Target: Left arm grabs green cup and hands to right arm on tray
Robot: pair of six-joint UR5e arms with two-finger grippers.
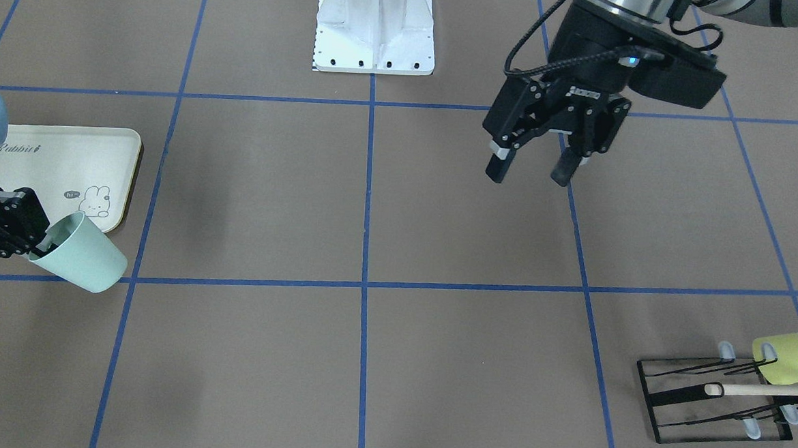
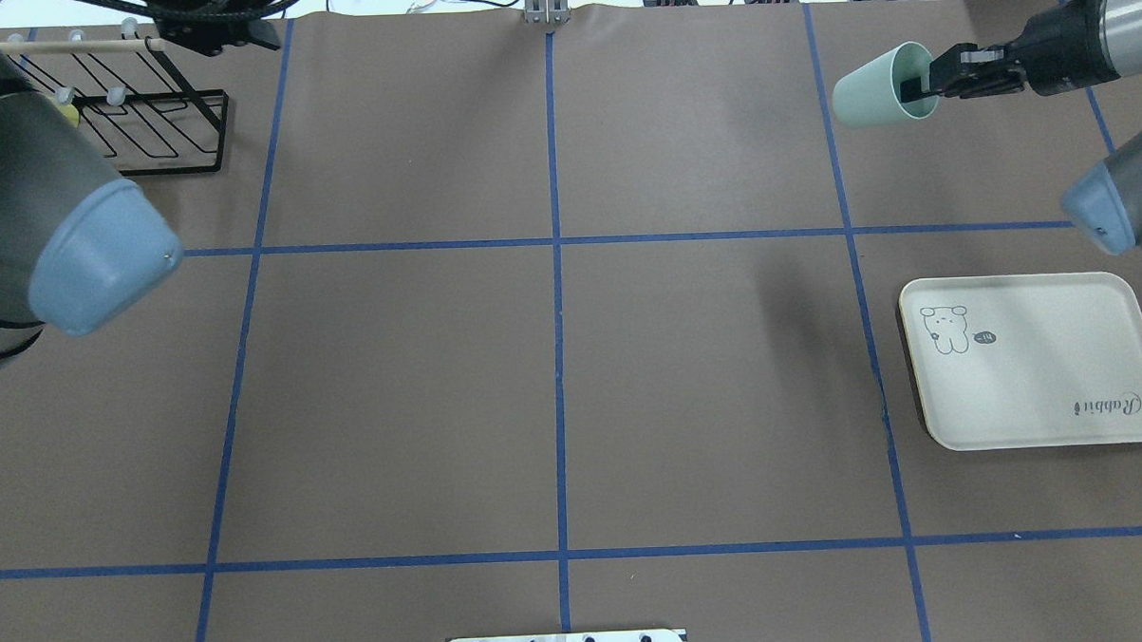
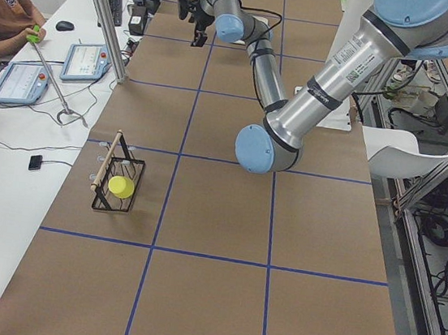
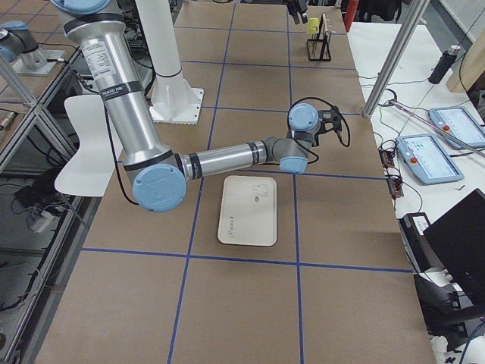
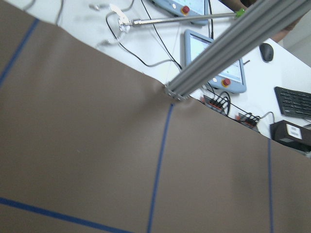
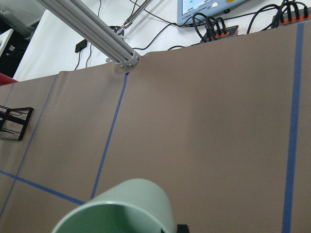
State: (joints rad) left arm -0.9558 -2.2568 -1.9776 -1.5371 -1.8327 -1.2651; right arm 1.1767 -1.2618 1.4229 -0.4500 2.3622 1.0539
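The green cup point(image 1: 83, 256) is pale mint and hangs tilted on its side in the air, held by its rim. My right gripper point(image 1: 37, 246) is shut on that rim, one finger inside the cup and one outside. In the overhead view the cup point(image 2: 874, 87) and right gripper point(image 2: 916, 85) sit at the far right, beyond the cream tray point(image 2: 1040, 409). The cup's rim fills the bottom of the right wrist view point(image 6: 116, 208). The tray point(image 1: 47, 164) holds nothing. My left gripper point(image 1: 530, 173) is open and empty, high over the table's other half.
A black wire rack point(image 1: 710, 404) with a wooden dowel holds a yellow-green cup point(image 1: 791, 355) on its side at the far left corner of the table. The rack also shows in the overhead view point(image 2: 160, 126). The robot's white base plate point(image 1: 375, 28) stands at mid table edge.
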